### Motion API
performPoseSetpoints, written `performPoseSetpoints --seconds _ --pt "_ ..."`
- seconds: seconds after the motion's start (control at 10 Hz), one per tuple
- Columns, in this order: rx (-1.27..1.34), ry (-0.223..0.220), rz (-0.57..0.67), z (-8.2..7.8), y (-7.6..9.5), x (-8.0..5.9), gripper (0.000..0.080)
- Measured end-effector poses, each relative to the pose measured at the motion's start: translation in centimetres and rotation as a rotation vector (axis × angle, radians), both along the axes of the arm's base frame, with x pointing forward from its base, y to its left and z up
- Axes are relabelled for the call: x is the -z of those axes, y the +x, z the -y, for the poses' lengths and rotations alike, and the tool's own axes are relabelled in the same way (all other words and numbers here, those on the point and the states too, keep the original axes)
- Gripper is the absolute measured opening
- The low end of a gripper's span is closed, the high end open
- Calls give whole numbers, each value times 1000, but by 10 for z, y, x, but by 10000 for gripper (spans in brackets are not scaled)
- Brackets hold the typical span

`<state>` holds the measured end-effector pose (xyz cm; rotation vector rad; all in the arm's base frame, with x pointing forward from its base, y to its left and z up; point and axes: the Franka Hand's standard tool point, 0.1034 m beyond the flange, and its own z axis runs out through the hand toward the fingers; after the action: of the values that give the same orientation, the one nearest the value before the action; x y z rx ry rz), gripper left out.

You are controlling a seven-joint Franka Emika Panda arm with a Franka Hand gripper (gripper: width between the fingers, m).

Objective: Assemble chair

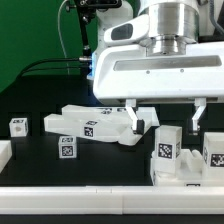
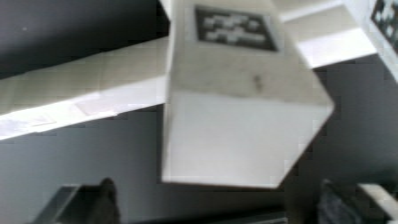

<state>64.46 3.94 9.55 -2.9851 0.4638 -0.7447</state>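
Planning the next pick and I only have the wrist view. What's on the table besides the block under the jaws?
Observer: A small cube with a tag sits alone at the exterior view's far left.
Operator: Anything close to the block?
Observer: Yes, a second tagged block stands just to the exterior view's right of the block between the jaws.
Operator: And the slab I see behind it?
Observer: It's the long white border rail, and it stretches toward the exterior view's left.
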Motion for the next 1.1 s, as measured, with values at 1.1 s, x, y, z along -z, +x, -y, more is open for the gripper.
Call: performPoseSetpoints --seconds 1.1 --pt "183 216 -422 -9 -9 13 352"
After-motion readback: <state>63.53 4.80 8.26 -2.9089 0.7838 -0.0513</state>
